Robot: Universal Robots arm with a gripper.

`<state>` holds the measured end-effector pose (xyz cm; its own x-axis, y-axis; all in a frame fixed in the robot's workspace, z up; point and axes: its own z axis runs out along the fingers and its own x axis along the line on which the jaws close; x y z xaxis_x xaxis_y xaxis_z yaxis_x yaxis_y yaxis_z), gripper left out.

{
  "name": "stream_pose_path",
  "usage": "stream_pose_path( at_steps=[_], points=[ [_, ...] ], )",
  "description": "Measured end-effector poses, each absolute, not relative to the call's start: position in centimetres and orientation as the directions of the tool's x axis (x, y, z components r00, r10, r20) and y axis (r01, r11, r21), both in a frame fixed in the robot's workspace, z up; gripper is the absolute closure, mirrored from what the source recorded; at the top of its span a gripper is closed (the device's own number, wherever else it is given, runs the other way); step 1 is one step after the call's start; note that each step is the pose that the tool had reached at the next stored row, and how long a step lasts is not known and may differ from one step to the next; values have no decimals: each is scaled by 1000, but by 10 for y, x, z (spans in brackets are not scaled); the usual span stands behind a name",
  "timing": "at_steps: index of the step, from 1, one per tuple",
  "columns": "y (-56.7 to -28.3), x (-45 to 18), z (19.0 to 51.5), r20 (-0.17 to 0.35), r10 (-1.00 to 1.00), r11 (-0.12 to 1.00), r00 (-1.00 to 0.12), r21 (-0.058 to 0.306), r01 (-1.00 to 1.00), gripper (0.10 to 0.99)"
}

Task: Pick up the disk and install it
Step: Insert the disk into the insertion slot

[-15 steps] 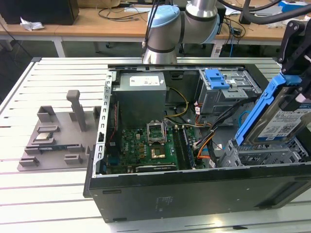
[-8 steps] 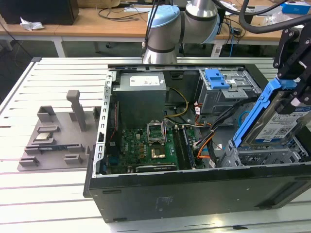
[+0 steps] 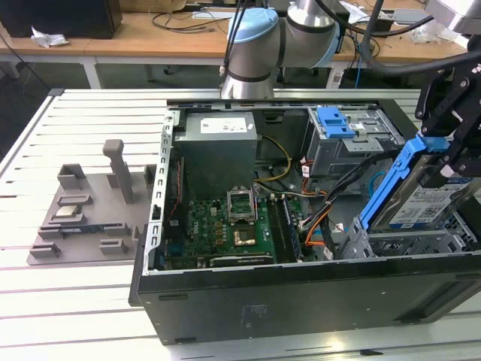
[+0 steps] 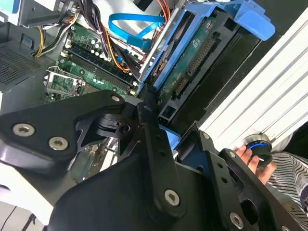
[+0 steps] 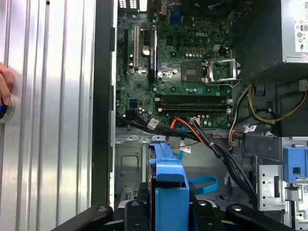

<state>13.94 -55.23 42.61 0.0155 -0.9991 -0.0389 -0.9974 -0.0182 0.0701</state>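
Holding the disk: gripper fingers pinch its blue rail end, so pickup is done. Disk hangs tilted, lower end at the mouth of the drive cage, near corner at the exterior view's right of the open case. Not seated, so install remains. Case also holds motherboard, grey power supply, cables, and a blue bracket on the far bay.
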Motion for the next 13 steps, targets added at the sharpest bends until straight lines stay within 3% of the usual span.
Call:
stream_pose_path(
  at_steps=[13],
  points=[
    [-552, 139, 410, -39, -999, -18, 15, 70, -997, 718]
  ],
)
